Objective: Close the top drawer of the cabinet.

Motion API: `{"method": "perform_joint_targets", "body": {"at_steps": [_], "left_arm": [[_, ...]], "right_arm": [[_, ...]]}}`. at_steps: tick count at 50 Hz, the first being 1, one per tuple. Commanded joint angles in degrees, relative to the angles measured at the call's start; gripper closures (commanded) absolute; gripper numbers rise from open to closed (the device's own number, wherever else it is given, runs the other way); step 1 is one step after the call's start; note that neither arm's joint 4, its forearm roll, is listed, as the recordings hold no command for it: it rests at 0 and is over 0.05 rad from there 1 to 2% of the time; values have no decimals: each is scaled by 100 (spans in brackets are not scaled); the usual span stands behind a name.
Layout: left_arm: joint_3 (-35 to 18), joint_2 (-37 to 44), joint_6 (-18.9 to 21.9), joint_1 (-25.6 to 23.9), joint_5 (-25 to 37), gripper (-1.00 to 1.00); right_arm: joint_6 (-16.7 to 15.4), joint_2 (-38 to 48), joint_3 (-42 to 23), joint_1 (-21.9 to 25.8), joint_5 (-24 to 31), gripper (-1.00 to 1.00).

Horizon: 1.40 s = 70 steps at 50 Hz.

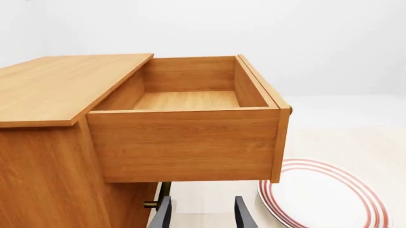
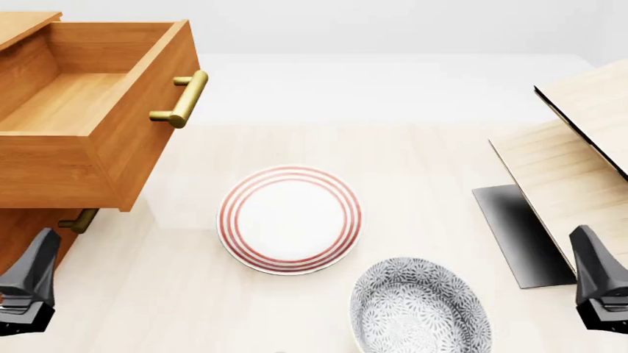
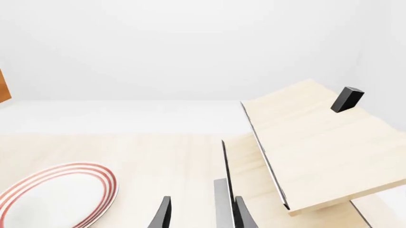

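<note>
Top drawer [image 2: 93, 110] hangs open over pale bench [image 2: 422, 154]

Striped plate [image 2: 290, 218] and patterned bowl [image 2: 420, 307] nearby — left gripper [image 1: 201, 213] and right gripper [image 3: 201, 213] both parted, empty.

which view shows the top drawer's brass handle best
The front view: the top drawer stands pulled out and its brass handle shows whole along the drawer front. The left wrist view looks into the drawer from the side, with only a sliver of the handle at the front's edge. The right wrist view shows none of it.
</note>
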Motion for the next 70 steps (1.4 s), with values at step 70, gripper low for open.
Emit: {"method": "perform_joint_targets", "body": {"at_steps": [70], "left_arm": [[-2341,1676,821,-2646,29,-100]], "right_arm": [[36,-87,40,5,119,-100]]}}
